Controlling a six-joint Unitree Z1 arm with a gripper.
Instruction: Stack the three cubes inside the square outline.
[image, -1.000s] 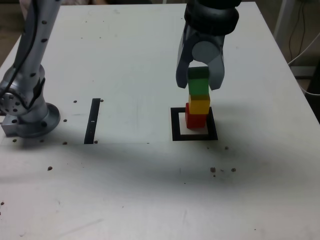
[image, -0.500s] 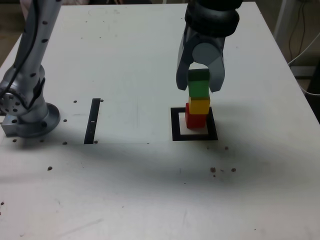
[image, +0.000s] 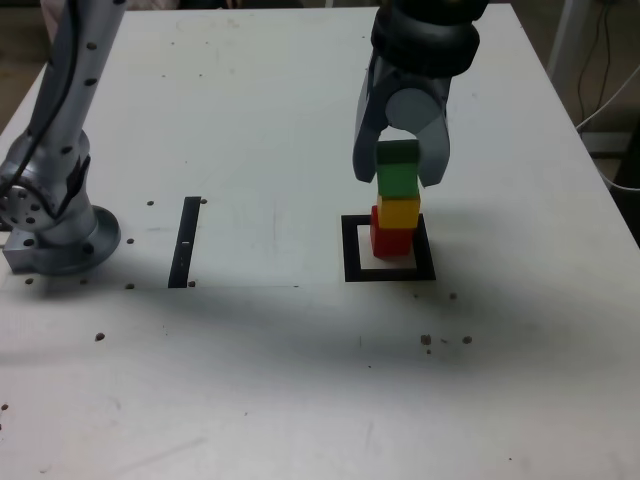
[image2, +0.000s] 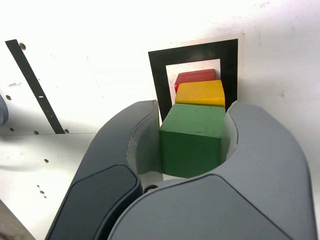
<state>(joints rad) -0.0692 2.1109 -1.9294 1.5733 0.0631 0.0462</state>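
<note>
A red cube (image: 390, 241) stands inside the black square outline (image: 351, 262), with a yellow cube (image: 399, 211) on top of it. The green cube (image: 398, 179) sits on the yellow one, making a slightly uneven tower. My gripper (image: 398, 177) comes down from above and is shut on the green cube, one finger on each side. In the wrist view the green cube (image2: 192, 145) fills the space between the fingers of the gripper (image2: 195, 107), with the yellow cube (image2: 200, 94), the red cube (image2: 195, 77) and the outline (image2: 160, 75) below it.
A thin black strip (image: 185, 241) lies on the white table toward the exterior view's left, also in the wrist view as the strip (image2: 32, 85). The arm's grey base (image: 55, 225) stands at the table's left edge. Small dark specks dot the surface.
The gripper and green cube have shifted a little, with the green cube still on the yellow one. The red and yellow cubes have stayed put.
</note>
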